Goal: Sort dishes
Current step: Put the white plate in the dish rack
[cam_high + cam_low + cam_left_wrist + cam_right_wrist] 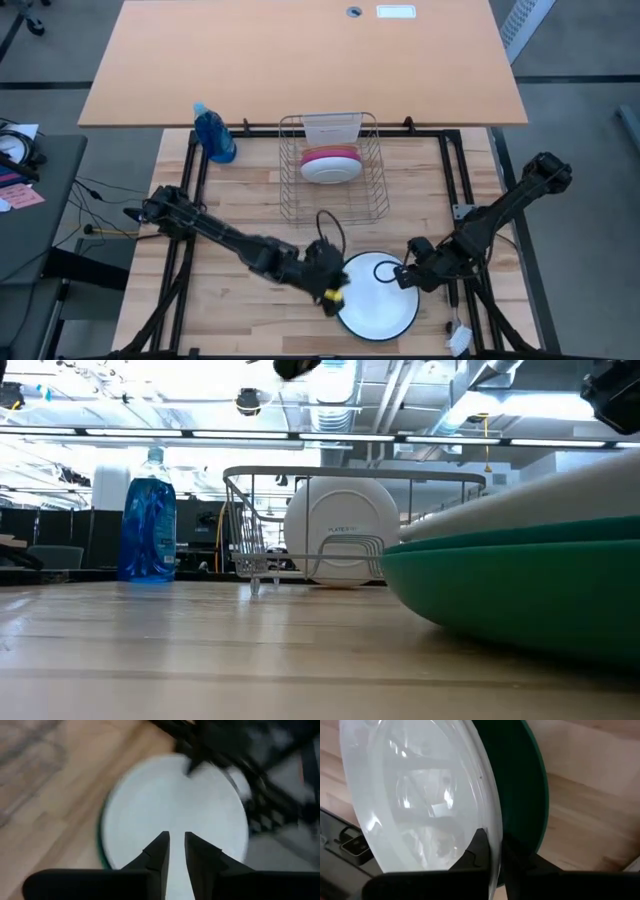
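Two plates — pink, white — apparently upright in rack.

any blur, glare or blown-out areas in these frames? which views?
Left wrist view: motion-smeared, white plate and wooden table soft. Right wrist view: sharp, ceiling-light reflections glare on the white plate. Low view: ceiling lights blown out; near green plate fills the right side. High view: evenly lit, clear.

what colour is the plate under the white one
Dark green, clearest in the right wrist view.
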Action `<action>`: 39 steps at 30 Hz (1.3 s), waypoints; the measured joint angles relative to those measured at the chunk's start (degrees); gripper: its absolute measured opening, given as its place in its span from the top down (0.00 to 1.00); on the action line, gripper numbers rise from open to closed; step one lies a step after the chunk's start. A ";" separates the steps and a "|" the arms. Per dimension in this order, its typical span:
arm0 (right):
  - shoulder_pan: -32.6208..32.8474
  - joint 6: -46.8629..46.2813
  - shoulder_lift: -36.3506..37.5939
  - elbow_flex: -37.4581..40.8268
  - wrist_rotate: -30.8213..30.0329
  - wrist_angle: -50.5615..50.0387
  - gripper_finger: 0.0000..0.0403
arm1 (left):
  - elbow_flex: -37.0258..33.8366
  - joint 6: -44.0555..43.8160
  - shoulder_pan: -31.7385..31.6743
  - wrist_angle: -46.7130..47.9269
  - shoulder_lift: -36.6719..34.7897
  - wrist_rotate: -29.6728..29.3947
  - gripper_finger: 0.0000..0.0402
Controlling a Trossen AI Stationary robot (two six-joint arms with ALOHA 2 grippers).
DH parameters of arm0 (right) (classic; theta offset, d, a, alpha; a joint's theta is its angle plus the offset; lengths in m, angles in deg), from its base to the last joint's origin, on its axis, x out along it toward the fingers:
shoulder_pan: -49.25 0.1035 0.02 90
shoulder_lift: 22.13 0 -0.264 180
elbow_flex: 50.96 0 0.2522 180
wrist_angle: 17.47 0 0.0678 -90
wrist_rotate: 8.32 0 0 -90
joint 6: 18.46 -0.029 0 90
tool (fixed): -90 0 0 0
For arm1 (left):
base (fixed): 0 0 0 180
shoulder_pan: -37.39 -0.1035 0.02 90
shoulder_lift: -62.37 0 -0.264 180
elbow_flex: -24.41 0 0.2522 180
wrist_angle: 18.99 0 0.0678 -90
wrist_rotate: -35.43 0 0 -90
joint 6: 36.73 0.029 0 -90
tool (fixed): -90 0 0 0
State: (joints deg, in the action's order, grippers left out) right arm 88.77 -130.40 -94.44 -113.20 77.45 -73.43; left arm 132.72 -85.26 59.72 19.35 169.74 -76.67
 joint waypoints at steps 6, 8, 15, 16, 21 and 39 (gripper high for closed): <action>-2.61 1.45 0.07 0.01 5.77 2.65 0.95 | 0.59 9.64 4.46 0.29 0.57 1.25 0.77; -2.95 1.49 0.07 0.01 6.84 2.94 0.95 | 0.59 11.08 5.76 0.31 0.56 0.66 0.71; -4.85 2.27 0.07 0.06 8.73 4.07 0.95 | 0.06 23.82 10.43 -2.72 1.59 -0.28 0.47; -5.35 2.67 0.07 0.08 9.19 4.33 0.95 | -0.08 25.33 11.04 -2.12 2.46 -0.57 0.45; -7.67 4.39 0.07 0.12 11.89 5.54 0.95 | -0.22 31.90 12.72 -4.38 5.98 -1.82 0.39; -10.76 4.67 0.07 0.12 15.13 6.65 0.95 | -0.11 43.27 15.25 -17.04 9.03 -8.83 0.38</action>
State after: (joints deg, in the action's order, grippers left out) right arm 78.01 -125.73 -94.38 -113.08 92.58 -66.77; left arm 132.61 -42.00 74.97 2.31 178.77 -85.50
